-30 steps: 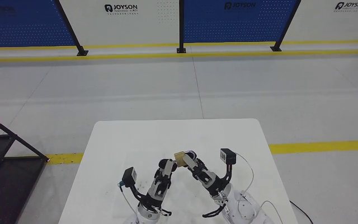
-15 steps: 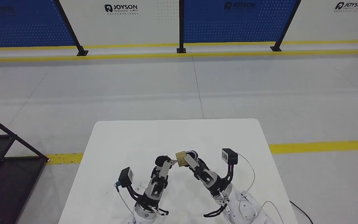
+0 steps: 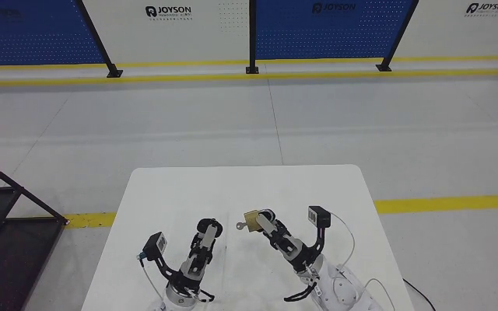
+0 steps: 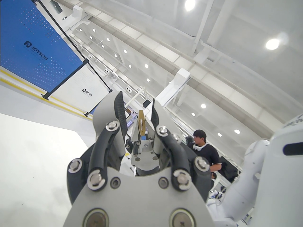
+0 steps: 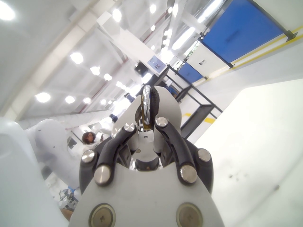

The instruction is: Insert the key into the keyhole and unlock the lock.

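1. While the right claw (image 3: 257,219) is shut tight on the little gold padlock (image 3: 250,218), it holds the padlock up over the near part of the white table (image 3: 233,183).
2. A small silver key (image 3: 240,226) sticks out of the padlock, on the side that faces the left claw (image 3: 206,228).
3. The left claw is near the padlock but apart from it. It touches neither the padlock nor the key.
4. Seen from its own wrist, the left claw stands partly open with nothing in it. Its ribbed black pads (image 4: 119,109) face each other across the gap.
5. Through that gap, farther off, the padlock (image 4: 141,124) shows edge-on, sitting in the right claw.
6. Seen from the right wrist, the right claw's two white fingers (image 5: 168,109) pinch the padlock from both sides. The padlock's shiny silver loop (image 5: 147,101) shows between the tips.
7. Both claws are tipped upward, with the ceiling lights behind them in the wrist views.
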Motion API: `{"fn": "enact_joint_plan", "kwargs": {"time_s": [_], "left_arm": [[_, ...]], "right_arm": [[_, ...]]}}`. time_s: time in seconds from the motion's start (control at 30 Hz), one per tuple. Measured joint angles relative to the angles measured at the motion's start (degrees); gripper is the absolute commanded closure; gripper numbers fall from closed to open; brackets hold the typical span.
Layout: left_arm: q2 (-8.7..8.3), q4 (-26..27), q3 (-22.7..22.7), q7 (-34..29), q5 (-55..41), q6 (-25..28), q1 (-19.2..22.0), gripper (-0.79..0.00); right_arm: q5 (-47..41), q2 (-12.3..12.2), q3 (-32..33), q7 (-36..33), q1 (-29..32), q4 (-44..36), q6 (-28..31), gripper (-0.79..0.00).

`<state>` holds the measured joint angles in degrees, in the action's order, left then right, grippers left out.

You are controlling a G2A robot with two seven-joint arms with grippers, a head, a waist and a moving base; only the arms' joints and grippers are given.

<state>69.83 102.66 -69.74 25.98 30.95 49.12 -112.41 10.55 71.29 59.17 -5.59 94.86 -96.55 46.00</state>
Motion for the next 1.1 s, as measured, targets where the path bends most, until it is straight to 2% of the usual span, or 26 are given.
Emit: {"fn": "enact_joint_plan", "kwargs": {"time_s": [0.17,0.4,0.7,1.1], "left_arm": [[-0.29,-0.2,-0.7,-3.1,-1.9,1.5,-0.1,-0.225],[-0.30,-1.4,-0.7,-5.2,-3.3,2.3,0.9,-0.129],[-0.29,-2.2,0.2,-8.7,-4.0,2.6,1.7,-0.163],[-0.32,-2.5,0.5,-11.0,-3.6,2.8,1.6,-0.145]], "right_arm": [[0.4,0.0,-0.2,0.0,0.0,0.1,-0.2,0.000],[0.4,0.0,-0.4,-0.1,-0.1,0.2,-0.3,0.000],[0.6,0.0,-0.7,-0.8,-0.4,0.4,-0.8,0.000],[0.6,0.0,-1.1,-1.4,-0.9,0.8,-2.2,0.000]]}}
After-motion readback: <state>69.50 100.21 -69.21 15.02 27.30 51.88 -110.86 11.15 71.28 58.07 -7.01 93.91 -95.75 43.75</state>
